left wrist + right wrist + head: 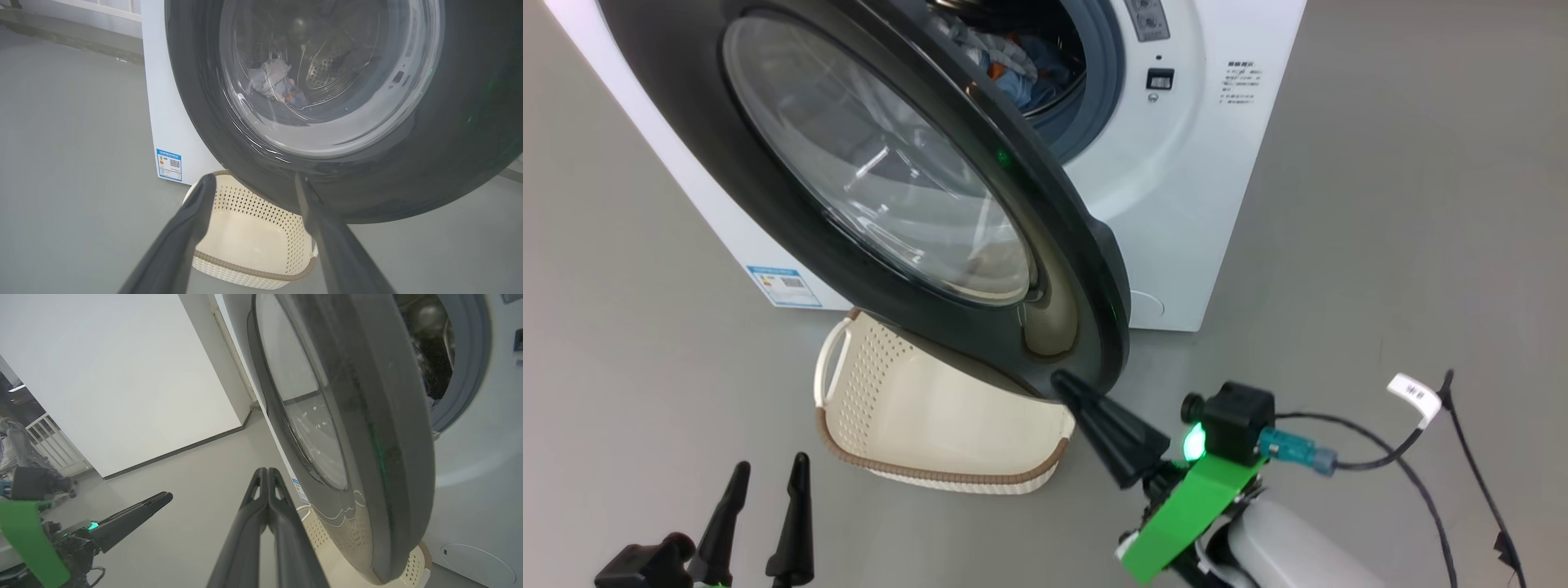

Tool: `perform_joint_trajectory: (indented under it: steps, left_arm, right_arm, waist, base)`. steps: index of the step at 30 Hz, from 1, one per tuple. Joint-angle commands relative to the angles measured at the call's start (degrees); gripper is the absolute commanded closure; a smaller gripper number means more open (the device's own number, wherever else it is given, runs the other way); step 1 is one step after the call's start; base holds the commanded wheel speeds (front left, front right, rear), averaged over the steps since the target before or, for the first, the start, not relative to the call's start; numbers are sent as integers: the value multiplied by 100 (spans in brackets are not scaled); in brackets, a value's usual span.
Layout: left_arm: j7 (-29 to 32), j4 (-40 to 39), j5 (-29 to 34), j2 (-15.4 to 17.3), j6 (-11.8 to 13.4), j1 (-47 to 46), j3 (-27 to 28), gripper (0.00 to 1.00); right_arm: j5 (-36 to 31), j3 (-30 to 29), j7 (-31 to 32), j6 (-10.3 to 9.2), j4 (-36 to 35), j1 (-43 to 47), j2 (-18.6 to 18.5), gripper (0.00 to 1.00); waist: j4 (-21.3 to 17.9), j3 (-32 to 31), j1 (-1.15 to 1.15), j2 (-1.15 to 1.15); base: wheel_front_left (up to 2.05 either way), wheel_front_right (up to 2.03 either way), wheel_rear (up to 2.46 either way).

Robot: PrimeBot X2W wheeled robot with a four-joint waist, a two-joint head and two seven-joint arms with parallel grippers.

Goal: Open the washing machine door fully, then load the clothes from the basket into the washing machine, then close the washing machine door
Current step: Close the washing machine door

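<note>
Holds the left gripper (772,461) spread wide and empty at the near left, with the right gripper (1063,381) clenched on nothing, its tip right by the lower rim of the door (1086,245). Has the basket (947,476) on the floor just under that partly open door. Farther back, shows the clothes (1013,65) heaped inside the washing machine (1176,204).

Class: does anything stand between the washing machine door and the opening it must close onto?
Nothing visible does. The clothes lie inside the drum, behind the grey seal, and the basket sits on the floor below the washing machine door.
</note>
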Motion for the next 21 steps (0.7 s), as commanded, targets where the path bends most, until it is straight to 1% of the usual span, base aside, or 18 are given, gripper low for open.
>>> perform_joint_trajectory:
  steps: [1,14,21]
  left_arm:
    - [-37,-123,-43,74,-9,-230,189,0]
    - [-37,-152,-78,68,-9,-486,119,0]
    - [-37,-197,-58,61,-9,-607,85,0]
  right_arm:
    - [27,22,-28,9,-95,-160,113,100]
    - [-68,-470,-28,9,101,-552,163,100]
    - [-138,-776,-28,9,118,-833,101,100]
  waist:
    - [0,61,0,0]
    - [55,392,0,0]
    - [92,612,0,0]
  base:
    - [0,0,0]
    - [0,0,0]
    - [0,0,0]
